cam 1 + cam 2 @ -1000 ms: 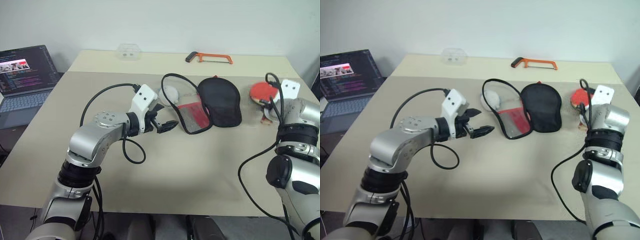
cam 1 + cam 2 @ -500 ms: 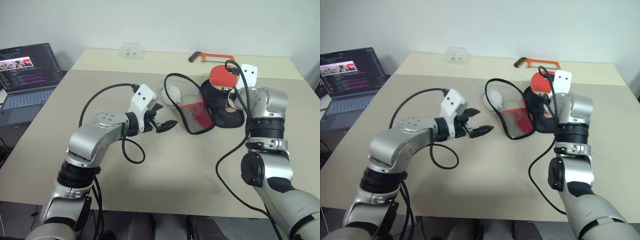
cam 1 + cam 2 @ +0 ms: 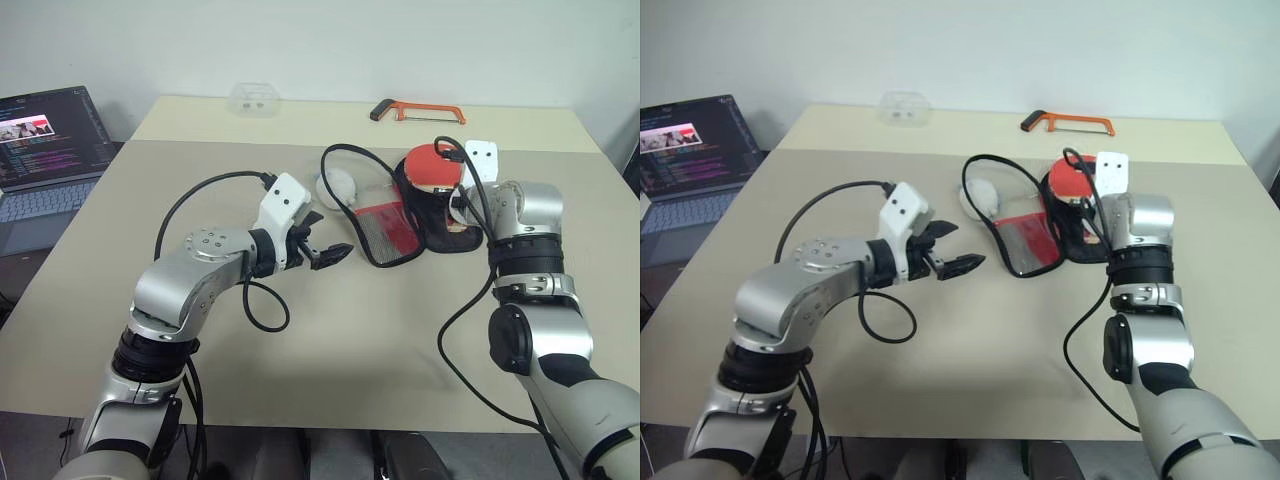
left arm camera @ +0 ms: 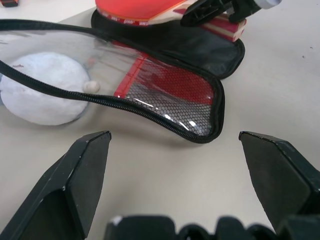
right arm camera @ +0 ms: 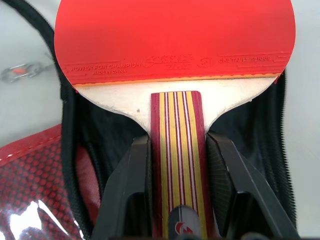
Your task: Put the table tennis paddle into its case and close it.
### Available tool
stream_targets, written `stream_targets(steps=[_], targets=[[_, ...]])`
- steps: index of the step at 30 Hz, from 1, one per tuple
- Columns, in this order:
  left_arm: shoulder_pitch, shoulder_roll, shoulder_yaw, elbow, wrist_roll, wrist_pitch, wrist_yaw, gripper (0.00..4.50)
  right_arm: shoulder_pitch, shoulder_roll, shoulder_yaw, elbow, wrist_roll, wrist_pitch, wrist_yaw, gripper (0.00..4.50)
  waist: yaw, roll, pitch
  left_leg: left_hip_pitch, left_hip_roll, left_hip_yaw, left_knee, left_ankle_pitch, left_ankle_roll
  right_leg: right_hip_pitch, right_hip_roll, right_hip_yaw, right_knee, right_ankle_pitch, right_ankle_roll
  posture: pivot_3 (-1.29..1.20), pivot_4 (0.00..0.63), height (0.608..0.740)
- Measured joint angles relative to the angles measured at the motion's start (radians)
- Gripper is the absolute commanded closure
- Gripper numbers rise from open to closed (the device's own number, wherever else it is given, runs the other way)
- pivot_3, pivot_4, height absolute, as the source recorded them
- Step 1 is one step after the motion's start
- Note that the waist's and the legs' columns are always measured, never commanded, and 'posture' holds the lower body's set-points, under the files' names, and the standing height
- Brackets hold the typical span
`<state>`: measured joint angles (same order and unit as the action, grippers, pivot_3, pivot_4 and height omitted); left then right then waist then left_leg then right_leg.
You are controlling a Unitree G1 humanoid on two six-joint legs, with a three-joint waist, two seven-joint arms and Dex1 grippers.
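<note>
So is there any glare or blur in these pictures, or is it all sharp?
Left wrist view: white glare streaks across the case's clear window, and the near black fingers look soft. Right wrist view: the table tennis paddle is crisp enough to read its lettering. Head views: even light, with faint shadows on the table.

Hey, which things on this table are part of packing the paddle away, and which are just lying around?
Part of the job:
- table tennis paddle, handle gripped in the right claw
- case, unzipped and lying open under the paddle
- left claw, open, near the case's flap

Just lying around:
- orange hacksaw
- laptop
- clear plastic box
- white ball
</note>
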<state>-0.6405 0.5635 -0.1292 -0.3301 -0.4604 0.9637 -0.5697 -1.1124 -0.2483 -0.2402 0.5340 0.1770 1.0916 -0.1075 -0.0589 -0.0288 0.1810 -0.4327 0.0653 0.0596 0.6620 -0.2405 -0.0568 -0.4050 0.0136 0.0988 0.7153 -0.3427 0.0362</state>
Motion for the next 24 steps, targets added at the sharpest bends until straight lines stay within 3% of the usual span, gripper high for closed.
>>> stream_targets(steps=[24], targets=[[0.005, 0.011, 0.01, -0.024, -0.003, 0.033, 0.012, 0.0, 0.019, -0.028, 0.037, 0.129, -0.019, -0.09, 0.103, 3.4, 0.001, 0.0, 0.0, 0.0, 0.0, 0.0, 0.0, 0.0, 0.0, 0.0, 0.0, 0.0, 0.0, 0.0, 0.0, 0.0, 0.15, 0.74]])
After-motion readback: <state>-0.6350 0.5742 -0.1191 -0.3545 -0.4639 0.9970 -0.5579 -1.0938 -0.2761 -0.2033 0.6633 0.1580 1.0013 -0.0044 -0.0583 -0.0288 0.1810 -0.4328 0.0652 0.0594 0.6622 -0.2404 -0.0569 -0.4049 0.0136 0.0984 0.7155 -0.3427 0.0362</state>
